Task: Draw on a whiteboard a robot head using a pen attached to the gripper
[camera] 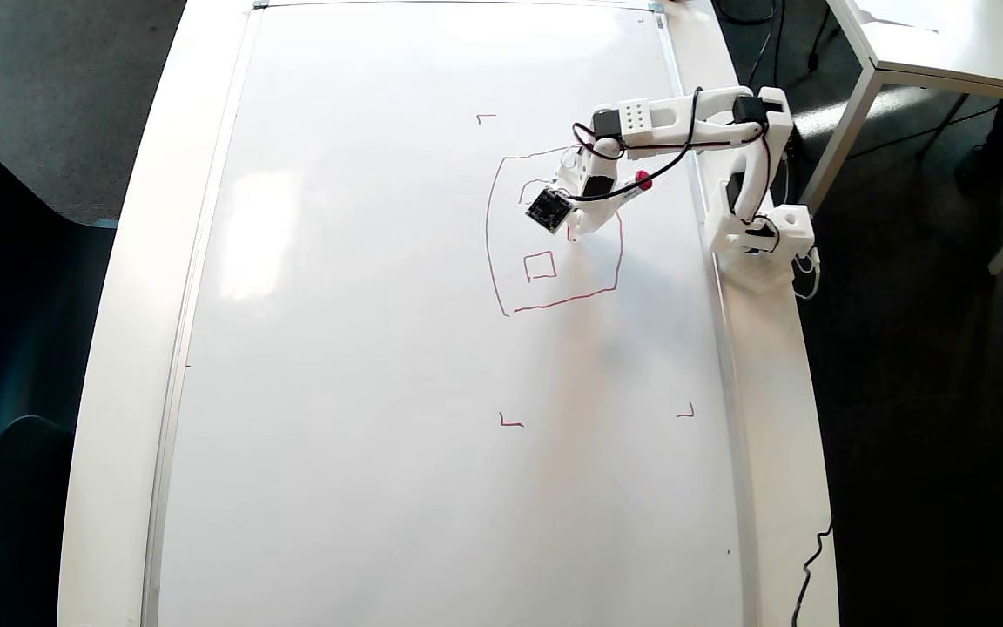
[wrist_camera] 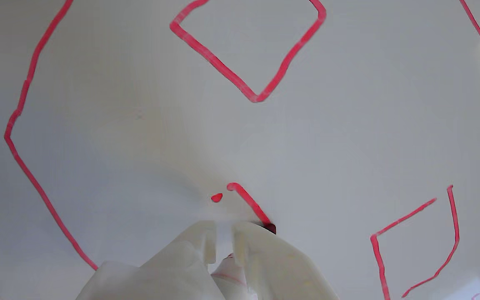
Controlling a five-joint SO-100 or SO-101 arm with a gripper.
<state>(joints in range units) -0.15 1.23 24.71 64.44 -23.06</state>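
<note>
The whiteboard (camera: 380,348) covers most of the table in the overhead view. The robot head (camera: 490,235) is a red rounded outline at its upper right, with a small square (camera: 540,266) inside and a partial one (camera: 526,187) beside the arm. My white gripper (camera: 573,231) hangs over the drawing's inside, shut on nothing, beside the pen (camera: 643,180), whose red end sticks out toward the right. In the wrist view the gripper (wrist_camera: 223,237) enters from below. The pen's dark tip (wrist_camera: 270,228) touches the board at the end of a short red stroke (wrist_camera: 248,202).
Small red corner marks (camera: 511,423) (camera: 687,413) (camera: 486,117) sit around the drawing area. The arm's base (camera: 763,239) stands on the white table rim (camera: 780,392) at the right. Dark chairs (camera: 14,305) stand left, another table (camera: 945,52) upper right, a cable (camera: 811,566) lower right.
</note>
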